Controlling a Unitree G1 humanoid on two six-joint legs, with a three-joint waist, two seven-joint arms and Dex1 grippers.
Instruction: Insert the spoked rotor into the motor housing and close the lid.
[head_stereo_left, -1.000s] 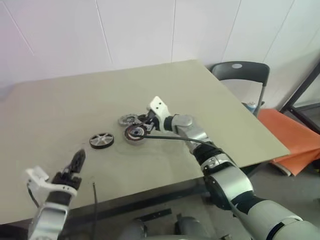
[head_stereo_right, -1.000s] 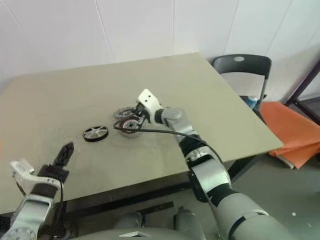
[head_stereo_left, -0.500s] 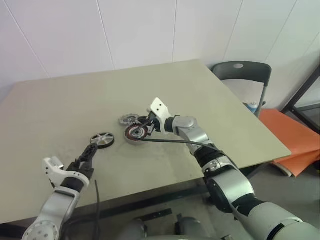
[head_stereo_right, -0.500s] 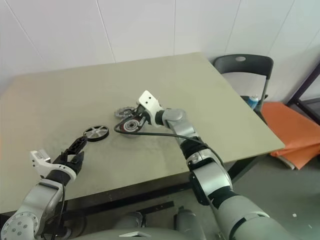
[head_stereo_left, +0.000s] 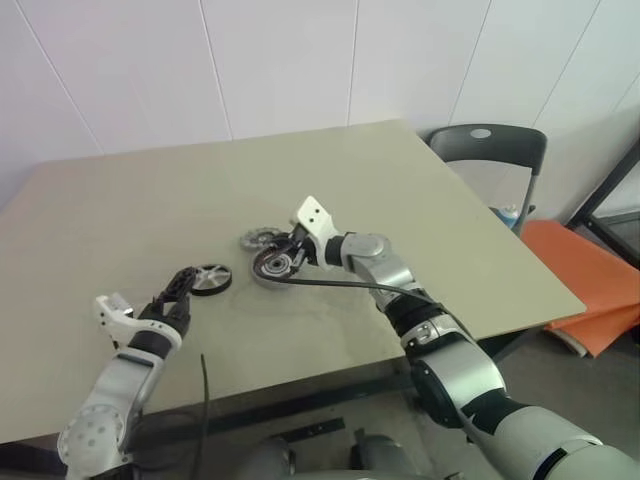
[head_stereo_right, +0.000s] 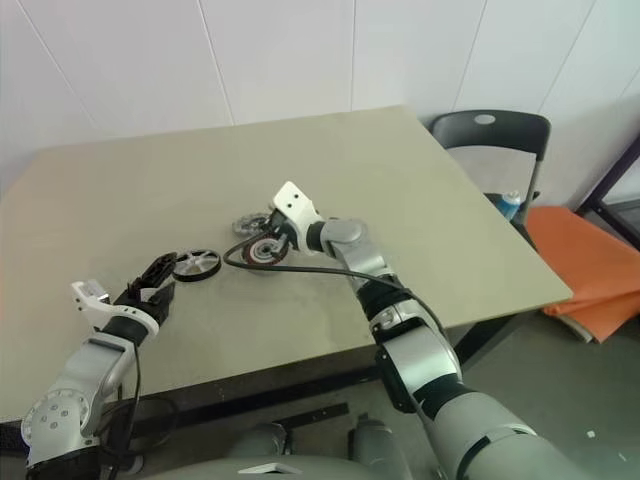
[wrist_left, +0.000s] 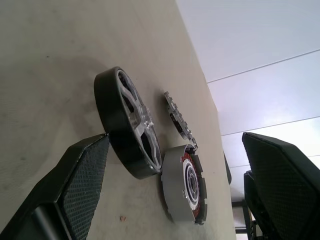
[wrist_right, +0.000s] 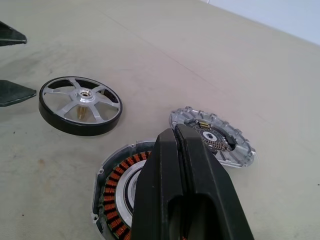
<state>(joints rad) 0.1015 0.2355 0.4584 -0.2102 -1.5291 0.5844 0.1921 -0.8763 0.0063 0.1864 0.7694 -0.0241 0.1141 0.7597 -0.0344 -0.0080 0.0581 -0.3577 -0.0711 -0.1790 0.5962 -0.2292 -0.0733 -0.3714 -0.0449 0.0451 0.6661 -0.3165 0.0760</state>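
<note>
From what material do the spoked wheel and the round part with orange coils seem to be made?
The spoked rotor wheel: pale silvery spokes and hub with a machined sheen, probably aluminium; its matte black outer band could be painted metal or rubber.
The round motor housing: dull grey cast-looking shell, orange-red coils, likely copper wire.

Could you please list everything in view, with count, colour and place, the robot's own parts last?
spoked rotor: one, black rim with silver spokes, flat on the table, nearest the left gripper.
motor housing: one, silver shell with copper-red windings, at the right gripper.
lid: one, silvery-grey with notched edge, flat just beyond the housing.
table: one, beige.
chair: one, dark grey, past the table's right corner.
orange item: one, on the floor at right.
left gripper: black fingers, open, just short of the rotor.
right gripper: black, shut, over the housing.
</note>
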